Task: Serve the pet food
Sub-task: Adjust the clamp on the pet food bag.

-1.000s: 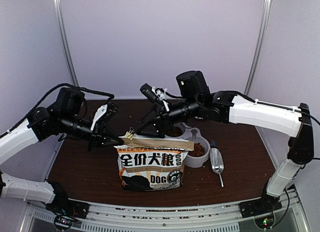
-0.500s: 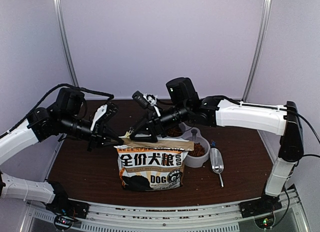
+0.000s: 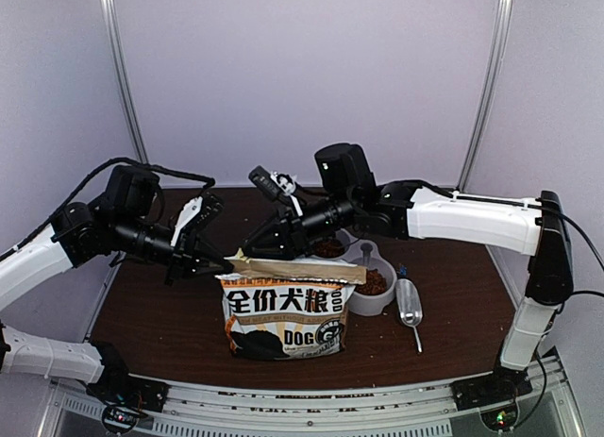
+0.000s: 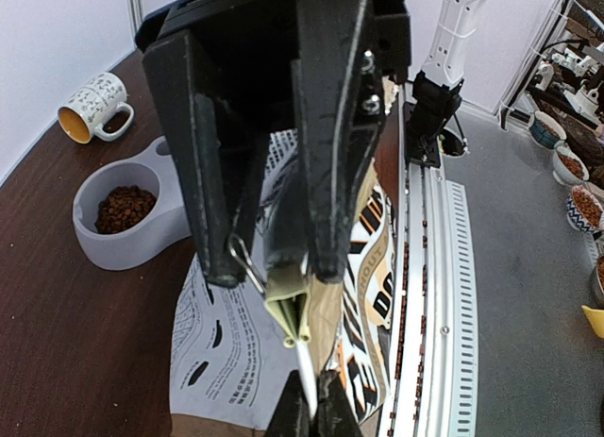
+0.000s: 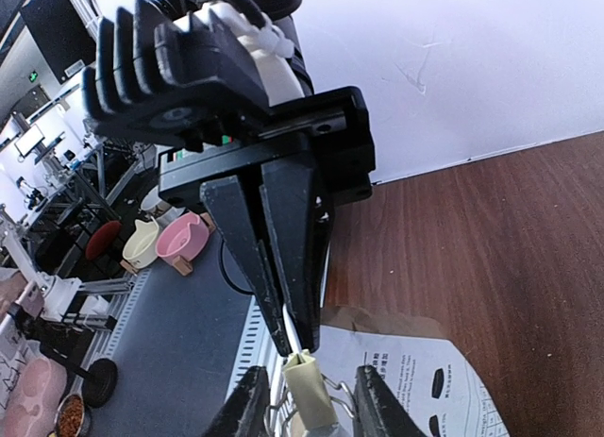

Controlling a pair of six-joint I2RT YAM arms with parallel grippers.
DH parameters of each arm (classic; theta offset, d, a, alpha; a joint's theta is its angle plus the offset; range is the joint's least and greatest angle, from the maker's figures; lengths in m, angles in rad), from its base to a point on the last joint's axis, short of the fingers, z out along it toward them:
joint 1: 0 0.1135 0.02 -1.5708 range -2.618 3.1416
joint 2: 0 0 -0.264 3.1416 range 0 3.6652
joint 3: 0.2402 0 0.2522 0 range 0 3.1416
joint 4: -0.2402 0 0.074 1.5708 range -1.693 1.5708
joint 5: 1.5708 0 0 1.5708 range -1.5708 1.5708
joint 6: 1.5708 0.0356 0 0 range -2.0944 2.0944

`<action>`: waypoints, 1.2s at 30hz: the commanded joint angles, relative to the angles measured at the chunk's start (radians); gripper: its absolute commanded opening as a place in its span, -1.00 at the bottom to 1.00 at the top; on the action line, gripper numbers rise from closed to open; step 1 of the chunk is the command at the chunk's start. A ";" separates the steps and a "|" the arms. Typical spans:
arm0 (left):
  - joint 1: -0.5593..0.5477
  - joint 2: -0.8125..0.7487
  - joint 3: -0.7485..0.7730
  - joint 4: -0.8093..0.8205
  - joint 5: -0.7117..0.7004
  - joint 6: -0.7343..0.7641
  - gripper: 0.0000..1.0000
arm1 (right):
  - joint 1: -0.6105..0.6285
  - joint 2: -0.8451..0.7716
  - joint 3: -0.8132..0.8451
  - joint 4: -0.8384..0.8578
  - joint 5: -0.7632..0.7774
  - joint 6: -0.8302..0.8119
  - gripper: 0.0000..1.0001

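Observation:
The printed dog-food bag (image 3: 283,314) stands at the front middle, its folded top held by a pale green binder clip (image 5: 311,390) at the left corner. My left gripper (image 4: 310,409) is shut on the thin edge of the bag's top beside that clip. My right gripper (image 5: 311,404) reaches in from the right, one finger on each side of the clip (image 4: 288,305), pressing its wire handles. Reddish-brown pet food (image 3: 373,282) lies in both wells of the grey double bowl (image 3: 377,303), right of the bag.
A metal scoop (image 3: 410,305) lies on the brown table right of the bowl. A patterned mug (image 4: 94,107) stands behind the bowl. The right arm stretches across the back of the bowl. The table's front rail (image 3: 311,399) runs close below the bag.
My right gripper has moved left to the bag's top corner, and its jaws have narrowed around the clip. The left gripper and the bag have stayed put.

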 commanded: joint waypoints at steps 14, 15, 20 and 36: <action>-0.013 -0.053 0.030 0.267 0.072 -0.012 -1.00 | 0.015 -0.011 0.056 -0.084 0.005 -0.060 -1.00; -0.012 -0.051 0.030 0.269 0.069 -0.015 -1.00 | 0.021 -0.008 0.072 -0.125 0.027 -0.085 -1.00; -0.012 -0.039 0.041 0.263 0.063 -0.014 -1.00 | 0.050 0.034 0.198 -0.385 0.129 -0.213 -1.00; -0.012 -0.051 0.040 0.290 0.016 -0.028 -1.00 | 0.129 0.189 0.486 -0.851 0.378 -0.375 -1.00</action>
